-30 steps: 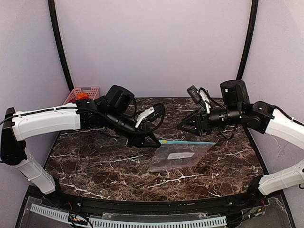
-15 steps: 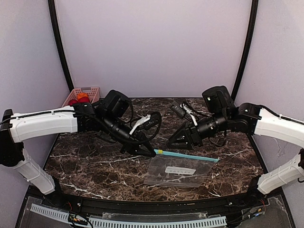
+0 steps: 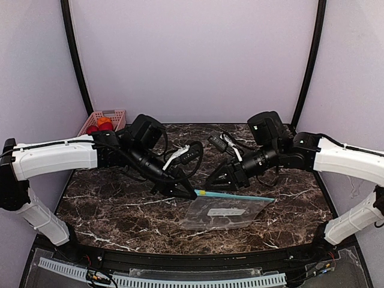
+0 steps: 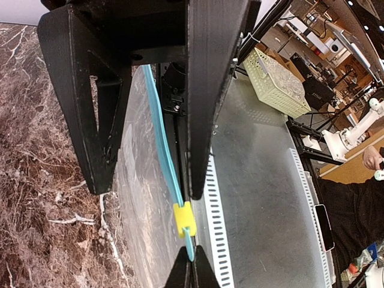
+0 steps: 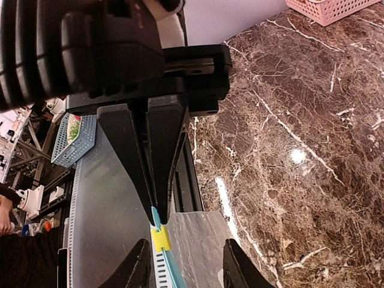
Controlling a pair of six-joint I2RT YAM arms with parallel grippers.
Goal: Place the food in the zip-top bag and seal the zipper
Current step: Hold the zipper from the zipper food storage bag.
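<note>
Clear plastic is hanging above the dark marble table: it is the zip-top bag, held up near the middle, well apart from the food, which is sitting in the pink basket at the far left corner. The bag's long axis is running from left to right. The zipper is following the same line along the top edge, so the mouth is facing up. The left gripper is pinching the left end of the zipper with its fingers fully together. I judge it is anchoring this end so that the bag is not swinging when the strip is being pulled. Just beside this pinch, the yellow slider is sitting on the strip. The right gripper is hovering over it with its fingers partly apart, one on each side of the slider, and gripping nothing yet. As the food is not inside, I think the right arm is preparing to take the slider and draw it to the right, to open the mouth.
</note>
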